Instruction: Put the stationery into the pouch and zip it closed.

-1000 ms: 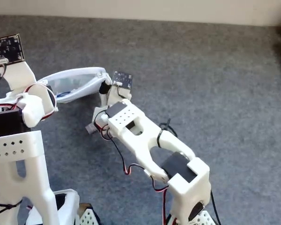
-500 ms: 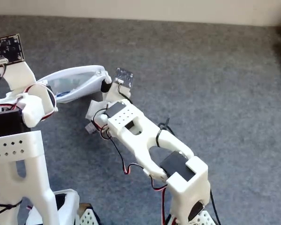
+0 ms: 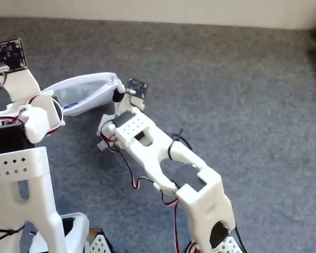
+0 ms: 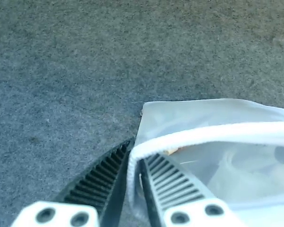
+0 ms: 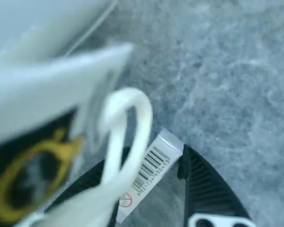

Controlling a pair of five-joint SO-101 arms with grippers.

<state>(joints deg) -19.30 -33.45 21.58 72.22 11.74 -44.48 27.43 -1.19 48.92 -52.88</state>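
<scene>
Grey carpet (image 3: 242, 79) covers the table, with a pale strip (image 3: 174, 10) along its far edge. From above, the left arm (image 3: 21, 158) stands over one end of the pouch (image 3: 84, 94). The right arm (image 3: 163, 153) stretches across to the other end, and its wrist hides what lies under it. The clear pouch is held up off the carpet between the two arms. The left gripper (image 4: 132, 158) is clenched on the pouch's white rim at the corner, one ribbed pad on each side of the fabric. The mouth beside it gapes open. Pale shapes show through the wall but are too blurred to name, and a blue streak (image 3: 71, 107) shows from above. At the right gripper (image 5: 144, 163), a white cord loop (image 5: 132, 123) hangs off the pouch's end, and a small white block with a barcode shows between the fingers. That gripper is not clamped on the loop. I cannot tell whether it is clamped on the block.
</scene>
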